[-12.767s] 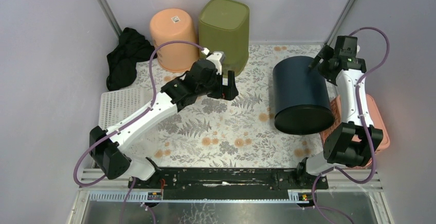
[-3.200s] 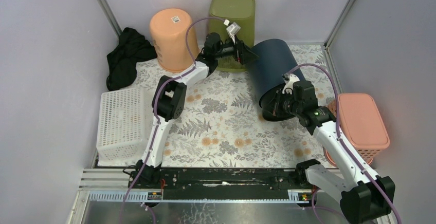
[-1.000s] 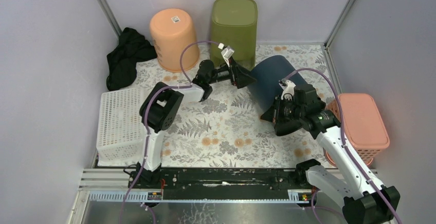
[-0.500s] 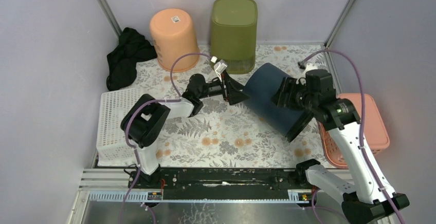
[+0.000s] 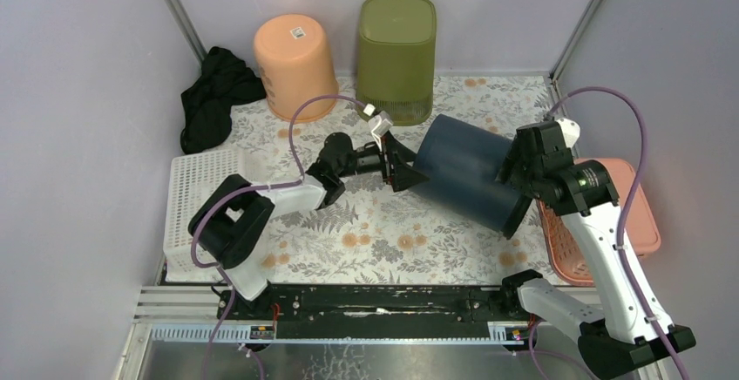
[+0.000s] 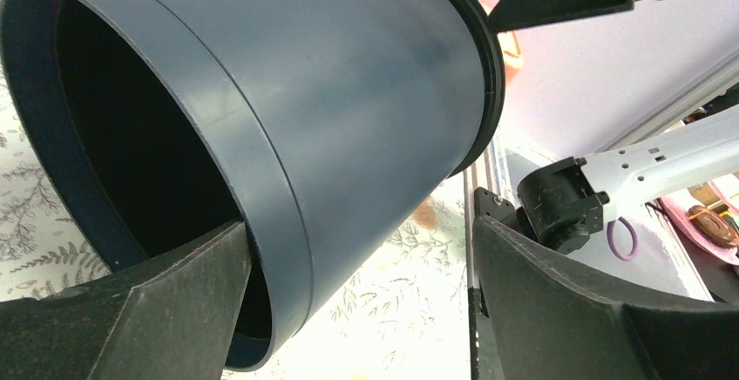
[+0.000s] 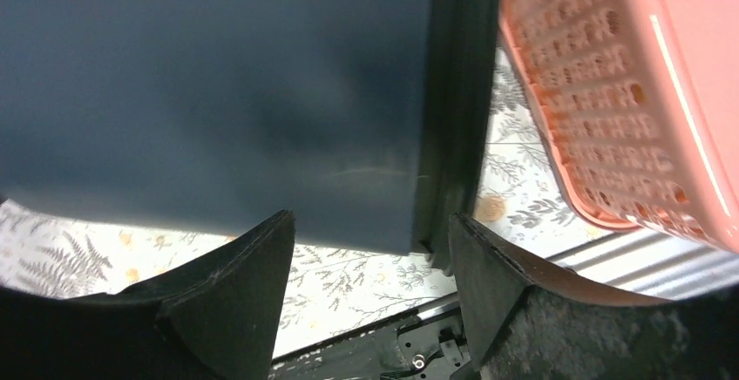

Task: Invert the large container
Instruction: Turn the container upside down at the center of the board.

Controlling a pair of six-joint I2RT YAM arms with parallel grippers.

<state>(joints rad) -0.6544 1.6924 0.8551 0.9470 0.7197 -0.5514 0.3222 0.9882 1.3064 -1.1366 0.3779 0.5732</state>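
Observation:
The large container [image 5: 466, 175] is a dark blue tub lying on its side across the patterned table [image 5: 383, 232]. Its open mouth faces left and its black-rimmed end faces right. My left gripper [image 5: 403, 169] is open at the mouth. In the left wrist view, one finger [image 6: 174, 293] reaches inside the container [image 6: 366, 92] and the other stands well clear outside, so the left gripper [image 6: 359, 227] straddles the rim wall. My right gripper [image 5: 512, 169] hovers open over the black-rimmed end. In the right wrist view the container [image 7: 218, 75] fills the space beyond the spread right gripper [image 7: 370, 217].
A pink basket [image 5: 632, 197] sits right beside the container's right end, also close in the right wrist view [image 7: 610, 92]. An upturned orange bucket [image 5: 294, 62] and a green bin [image 5: 396, 44] stand at the back. Black cloth [image 5: 213, 97] and a white basket [image 5: 205, 206] are on the left.
The right gripper was shut on the container's rim and has opened and let go. The container has swung round on its side, and the left gripper followed its mouth toward the near side.

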